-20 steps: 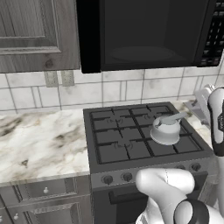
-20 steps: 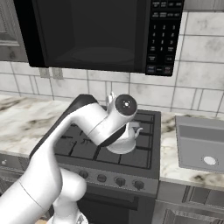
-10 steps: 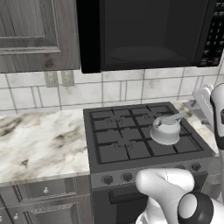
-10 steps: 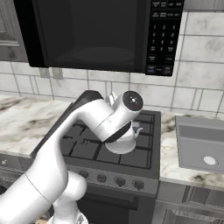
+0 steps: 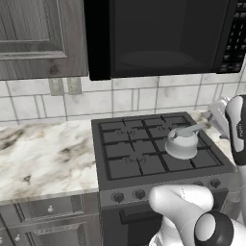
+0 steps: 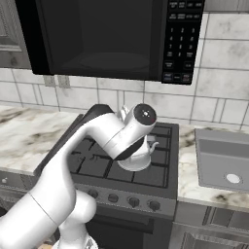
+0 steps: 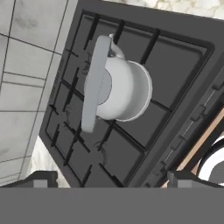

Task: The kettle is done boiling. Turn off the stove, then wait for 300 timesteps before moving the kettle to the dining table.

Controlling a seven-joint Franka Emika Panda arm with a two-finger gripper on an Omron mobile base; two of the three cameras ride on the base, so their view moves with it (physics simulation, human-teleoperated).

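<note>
Jaws spread wide on the gripper (image 7: 109,181), empty, poised above the kettle (image 7: 118,89). Kettle upright on the stove (image 5: 144,163), right-hand grate near the front. Risk judged: misaligned with the flat handle (image 7: 94,83), pinching its edge and tipping the kettle on lifting.

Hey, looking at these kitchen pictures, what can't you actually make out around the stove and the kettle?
- Kettle: in the right base view the white arm covers most of it.
- Stove knobs: too small to read their positions; the arm hides some in the left base view.
- Flame under the kettle: not discernible.
- Claw: fingertips cut off at the hand view's bottom edge.
</note>
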